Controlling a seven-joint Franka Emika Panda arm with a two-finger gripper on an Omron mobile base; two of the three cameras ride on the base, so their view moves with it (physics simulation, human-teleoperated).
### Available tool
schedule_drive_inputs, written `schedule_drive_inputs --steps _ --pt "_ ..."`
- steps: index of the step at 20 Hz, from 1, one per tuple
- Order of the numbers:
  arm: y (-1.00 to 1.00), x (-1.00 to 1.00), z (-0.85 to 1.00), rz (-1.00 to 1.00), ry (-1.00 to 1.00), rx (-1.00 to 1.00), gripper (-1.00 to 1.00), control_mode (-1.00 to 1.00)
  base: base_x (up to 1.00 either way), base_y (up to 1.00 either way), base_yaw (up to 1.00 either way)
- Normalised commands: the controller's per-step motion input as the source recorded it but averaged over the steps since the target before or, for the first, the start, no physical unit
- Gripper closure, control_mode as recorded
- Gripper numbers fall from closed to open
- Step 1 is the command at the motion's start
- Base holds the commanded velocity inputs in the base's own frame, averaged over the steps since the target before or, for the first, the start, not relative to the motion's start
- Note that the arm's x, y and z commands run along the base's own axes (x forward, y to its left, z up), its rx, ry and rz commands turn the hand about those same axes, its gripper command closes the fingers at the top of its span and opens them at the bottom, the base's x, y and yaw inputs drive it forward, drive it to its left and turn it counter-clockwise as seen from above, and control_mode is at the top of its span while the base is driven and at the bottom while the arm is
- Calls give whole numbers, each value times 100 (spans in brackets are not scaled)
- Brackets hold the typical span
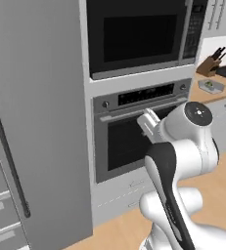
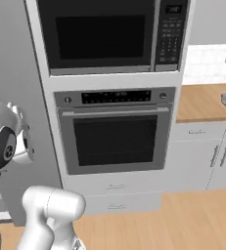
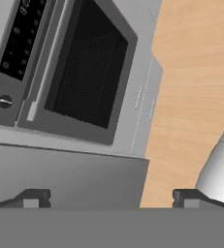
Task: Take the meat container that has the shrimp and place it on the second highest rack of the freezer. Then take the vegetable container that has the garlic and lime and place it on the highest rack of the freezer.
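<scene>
Freezer (image 1: 41, 122) at far left, door swung open, dark bar handle (image 1: 7, 146) on it, pale shelves at its left edge. Oven (image 2: 115, 131) beside it. Gripper (image 3: 111, 197) spread wide, holding nothing. Right-hand counter (image 1: 210, 93): a grey container (image 1: 211, 86), likely the vegetable one. Early fetching step; next, probably reaching toward that counter.

A black-windowed wall oven (image 2: 115, 129) sits below a built-in microwave (image 2: 107, 34) in a pale grey cabinet column. To the right runs a wood-topped counter (image 2: 202, 105) over grey drawers and doors, with a white tiled wall (image 2: 207, 63) behind. The floor (image 2: 183, 219) is light wood planking.
</scene>
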Motion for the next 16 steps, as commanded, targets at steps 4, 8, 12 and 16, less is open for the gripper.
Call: schedule_drive_inputs --steps 4,8,12,16 --pt "0 0 0 0 0 0 -100 100 43 -100 -11" --pt "0 0 0 0 0 0 -100 100 47 -100 0" --pt "0 0 0 0 0 0 -100 100 57 -100 0" --pt "0 0 0 0 0 0 -100 100 75 -100 0"
